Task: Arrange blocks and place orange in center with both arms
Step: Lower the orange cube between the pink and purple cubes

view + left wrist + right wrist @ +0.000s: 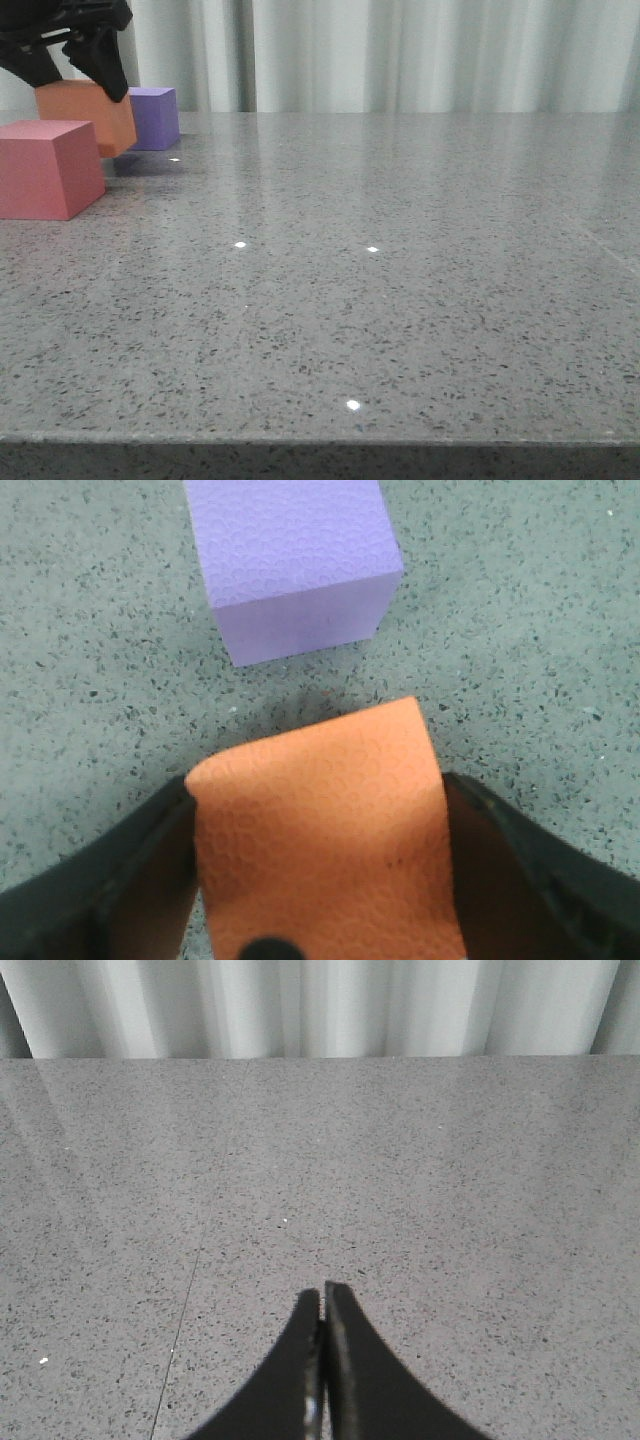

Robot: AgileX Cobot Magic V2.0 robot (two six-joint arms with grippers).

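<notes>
Red-pink cube (45,168): sat at the table's (400,300) left edge, matte, plain-faced, sharp-edged.
Left pincer (75,60): was clamped on the orange cube (88,115), held tilted above the table near the far-left corner.
Orange cube surface: matte, with a fine pebbled texture in the left wrist view.
Purple cube (155,117): stood just beyond the orange one, same pebbled finish.
Right pincer (322,1360): fingers pressed together, empty, over bare speckled stone.
Risk: the tilted cube could land on an edge and tip, or nudge a neighbour, if released crooked.
</notes>
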